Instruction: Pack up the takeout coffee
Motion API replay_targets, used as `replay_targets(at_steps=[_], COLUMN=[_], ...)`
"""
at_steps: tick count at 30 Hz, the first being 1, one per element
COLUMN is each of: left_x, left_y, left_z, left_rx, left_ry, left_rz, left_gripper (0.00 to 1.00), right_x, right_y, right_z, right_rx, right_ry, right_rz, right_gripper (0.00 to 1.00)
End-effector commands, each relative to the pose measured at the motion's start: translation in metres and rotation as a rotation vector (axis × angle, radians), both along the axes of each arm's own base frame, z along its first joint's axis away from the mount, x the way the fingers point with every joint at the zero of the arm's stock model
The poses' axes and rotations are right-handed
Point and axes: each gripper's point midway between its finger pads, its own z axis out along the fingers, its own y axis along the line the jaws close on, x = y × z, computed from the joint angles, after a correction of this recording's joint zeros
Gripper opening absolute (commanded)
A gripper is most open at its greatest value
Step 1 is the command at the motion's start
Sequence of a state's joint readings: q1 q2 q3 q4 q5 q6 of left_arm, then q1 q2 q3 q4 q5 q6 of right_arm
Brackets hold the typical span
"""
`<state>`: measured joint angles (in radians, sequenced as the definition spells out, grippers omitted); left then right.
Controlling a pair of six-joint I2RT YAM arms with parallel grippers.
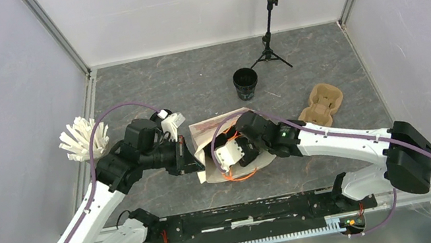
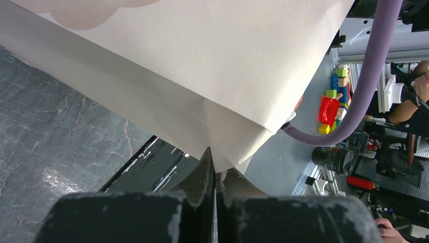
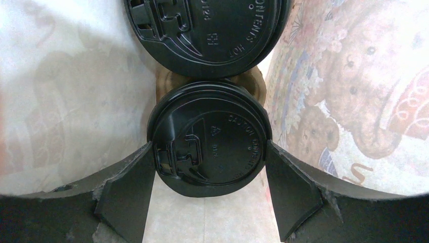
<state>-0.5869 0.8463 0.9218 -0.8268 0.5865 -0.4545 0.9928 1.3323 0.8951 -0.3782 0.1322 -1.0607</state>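
Nearest you, at the front edge of the table point(image 1: 192, 79), the two arm bases sit on their black rail point(image 1: 249, 212); work across from there.

On the far left a white spiky object point(image 1: 82, 139) lies by the wall and has no part in the job.

Your left gripper point(image 2: 213, 159) is clenched on a folded corner of the paper bag point(image 2: 202, 66), with the paper pinched flat between its fingers.

Move right and your right gripper point(image 3: 210, 147) is down inside that bag. Its fingers stand wide, one against each side of the near cup point(image 3: 210, 167), so I read it as letting go of that cup, not grasping it. Just beyond it the far cup point(image 3: 212, 25) already sits in the bag, its lid rim touching or almost touching the near one. A scrap of brown shows between the two lids, and I can't tell what it is.

Further right, out on the bare table behind the bag, a third cup point(image 1: 245, 83) stands alone; I can't tell whether it has a lid. The brown carrier point(image 1: 322, 106) lies to its right, nearer you, with nothing in it.

My judgement is that two cups count as packed once you let go of the near one. The third is yet to be fetched, so if these are all the cups you are about two-thirds through.
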Motion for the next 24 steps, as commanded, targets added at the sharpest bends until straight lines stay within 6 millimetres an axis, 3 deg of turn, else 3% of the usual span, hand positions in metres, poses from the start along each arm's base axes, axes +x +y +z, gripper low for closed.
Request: replay_targets(at_steps=[1, 7, 19, 24], left_x=[-0.001, -0.001, 0.001, 0.001], left_y=[-0.008, -0.008, -0.008, -0.008], left_z=[0.02, 0.019, 0.015, 0.013], left_rx=[-0.061, -0.059, -0.047, -0.043], left_ry=[-0.035, -0.034, -0.029, -0.03], left_rz=[-0.037, -0.038, -0.037, -0.039], left_gripper=[0.02, 0.02, 0.02, 0.02], right_x=[0.002, 0.0, -0.009, -0.017], right_y=[-0.002, 0.002, 0.008, 0.007], right_z=[0.013, 0.021, 0.037, 0.034], right_rx=[0.008, 0.02, 0.034, 0.022], right_ry=[-0.001, 0.007, 0.045, 0.074], right_rz=[-0.002, 0.016, 0.065, 0.1], right_gripper=[0.8, 0.88, 0.84, 0.86])
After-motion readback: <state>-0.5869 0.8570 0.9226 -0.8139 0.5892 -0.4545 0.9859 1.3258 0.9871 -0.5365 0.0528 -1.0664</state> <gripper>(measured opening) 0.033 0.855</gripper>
